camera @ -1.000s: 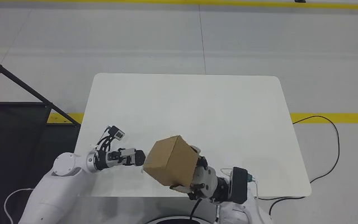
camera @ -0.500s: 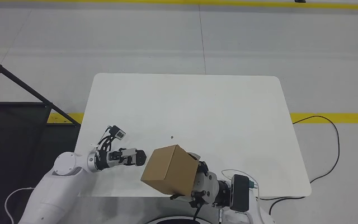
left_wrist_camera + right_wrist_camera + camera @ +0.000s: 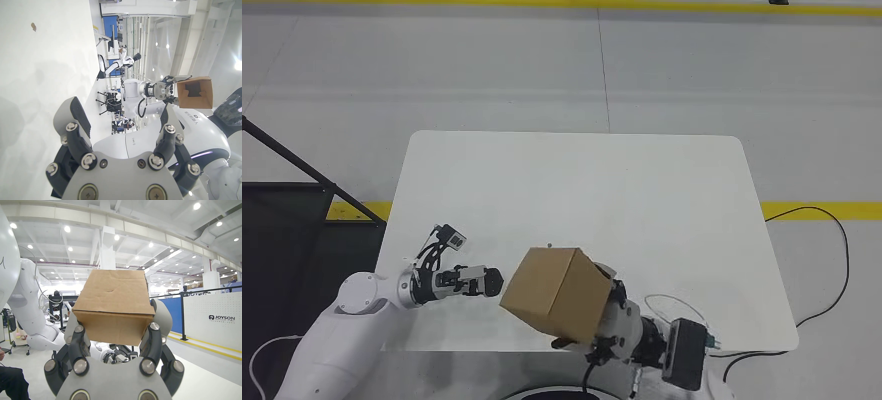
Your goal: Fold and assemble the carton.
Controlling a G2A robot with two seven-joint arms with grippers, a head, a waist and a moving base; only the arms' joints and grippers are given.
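A brown carton (image 3: 557, 290) is held in the air over the table's near edge, tilted. My right gripper (image 3: 115, 321) is shut on it, one finger (image 3: 74, 325) on each side of its lower end. In the left wrist view the carton (image 3: 196, 92) shows an open end with flaps folded inside, and the right gripper (image 3: 168, 89) grips its closed end. My left gripper (image 3: 485, 280) hovers just left of the carton, a small gap between them. It (image 3: 121, 111) stands open with nothing between its fingers.
The white table (image 3: 642, 190) stretches away beyond the carton. A small brown scrap (image 3: 550, 245) lies on it just behind the carton. A black frame (image 3: 282, 250) stands at the table's left and a cable (image 3: 832, 270) hangs at its right.
The right gripper has turned the carton and carried it slightly right and up; the small scrap behind it has come into sight. The left arm has kept still.
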